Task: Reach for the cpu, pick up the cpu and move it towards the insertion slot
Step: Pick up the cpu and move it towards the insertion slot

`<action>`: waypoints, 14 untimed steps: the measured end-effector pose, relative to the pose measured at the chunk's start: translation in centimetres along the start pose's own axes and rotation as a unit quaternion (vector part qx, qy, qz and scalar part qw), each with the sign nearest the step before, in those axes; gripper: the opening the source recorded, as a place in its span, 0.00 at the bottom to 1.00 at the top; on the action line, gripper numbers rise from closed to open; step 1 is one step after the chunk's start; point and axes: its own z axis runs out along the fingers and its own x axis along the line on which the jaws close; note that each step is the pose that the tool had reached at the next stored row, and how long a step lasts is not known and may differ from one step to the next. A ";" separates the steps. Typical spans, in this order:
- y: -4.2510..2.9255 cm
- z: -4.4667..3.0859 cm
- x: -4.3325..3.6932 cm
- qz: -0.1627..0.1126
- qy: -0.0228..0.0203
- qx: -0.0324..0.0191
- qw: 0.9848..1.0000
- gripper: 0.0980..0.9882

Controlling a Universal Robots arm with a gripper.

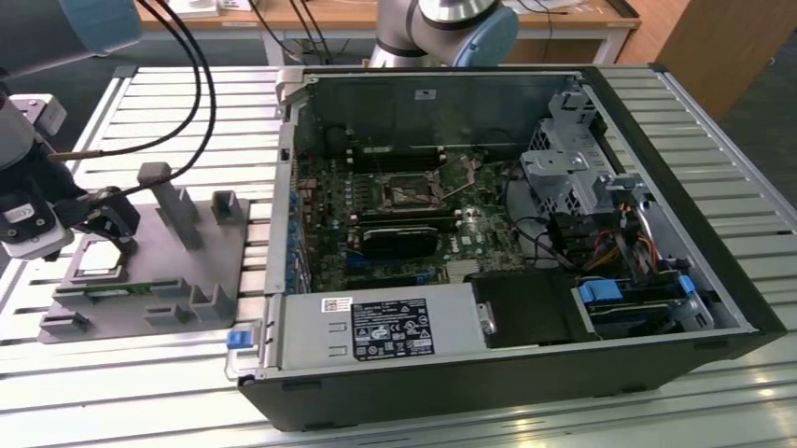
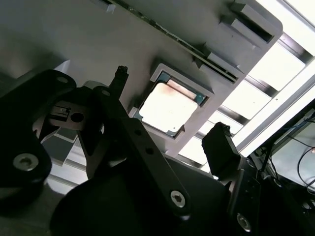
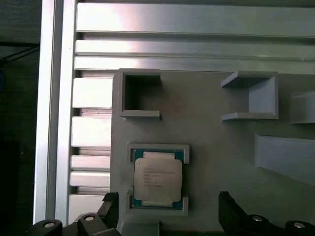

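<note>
While the tool (image 2: 170, 99) gapes apart, the flat silvery cpu (image 3: 157, 179) lies in a matte grey fixture (image 3: 216, 147).

The first wrist view's edge crops the gripper (image 3: 167, 197).

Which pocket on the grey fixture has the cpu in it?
The low framed pocket under the open gripper holds the cpu. The two walled bays further along the fixture stand empty.
</note>
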 end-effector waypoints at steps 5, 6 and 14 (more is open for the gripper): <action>0.19 0.92 -0.01 0.000 0.000 0.000 1.000 0.88; 0.21 1.10 -0.01 0.000 0.000 0.000 1.000 0.88; 0.47 1.88 0.12 0.000 0.000 0.000 1.000 0.78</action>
